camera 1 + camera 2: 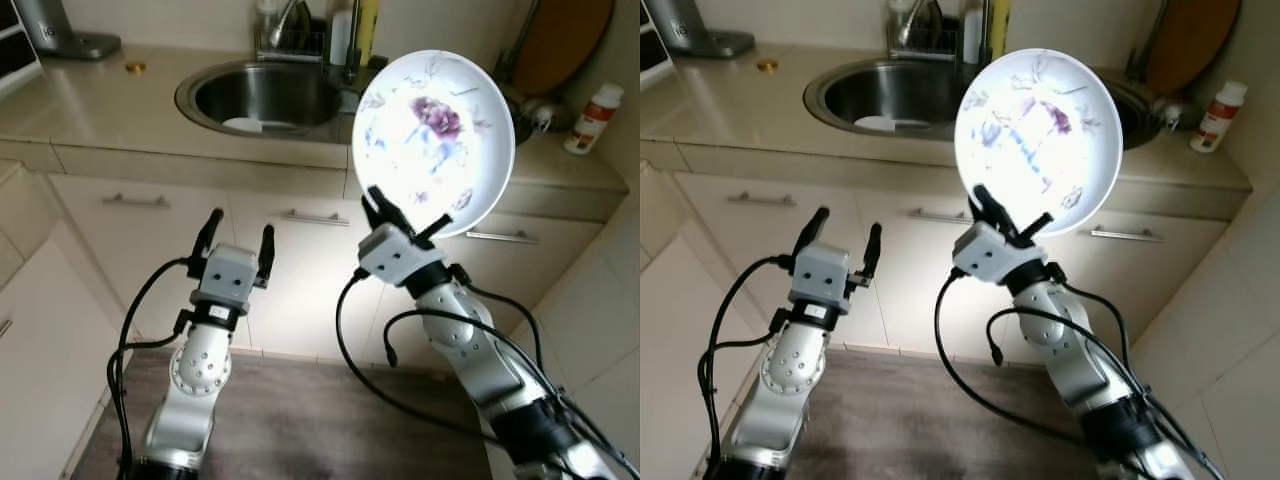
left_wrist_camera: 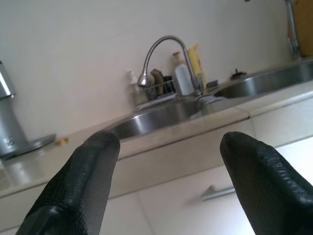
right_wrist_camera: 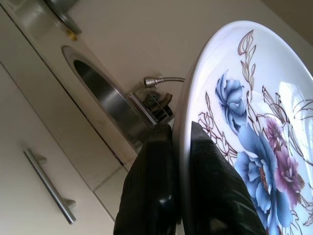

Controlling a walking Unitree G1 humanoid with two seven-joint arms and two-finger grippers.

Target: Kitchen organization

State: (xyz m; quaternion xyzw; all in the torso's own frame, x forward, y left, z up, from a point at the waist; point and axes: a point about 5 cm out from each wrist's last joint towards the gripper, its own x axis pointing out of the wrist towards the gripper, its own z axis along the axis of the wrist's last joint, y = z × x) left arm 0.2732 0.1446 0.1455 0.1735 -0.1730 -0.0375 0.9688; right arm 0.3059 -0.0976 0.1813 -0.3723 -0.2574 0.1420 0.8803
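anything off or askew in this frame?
Nothing spilled or broken. The flowered plate stands almost on edge, pinched at its lower rim by the right gripper in front of the sink, so the hold looks thin. The left gripper is open and holds nothing.

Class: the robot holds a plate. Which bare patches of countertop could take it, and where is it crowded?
Free: the countertop between the sink and the grey appliance, apart from one small gold thing. Crowded: behind the sink, bottles in a rack; right end, white bottle.

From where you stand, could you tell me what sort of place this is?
A home kitchen, most likely: a steel sink with a curved tap set in a countertop over cupboards, and the right gripper holding a flowered plate.
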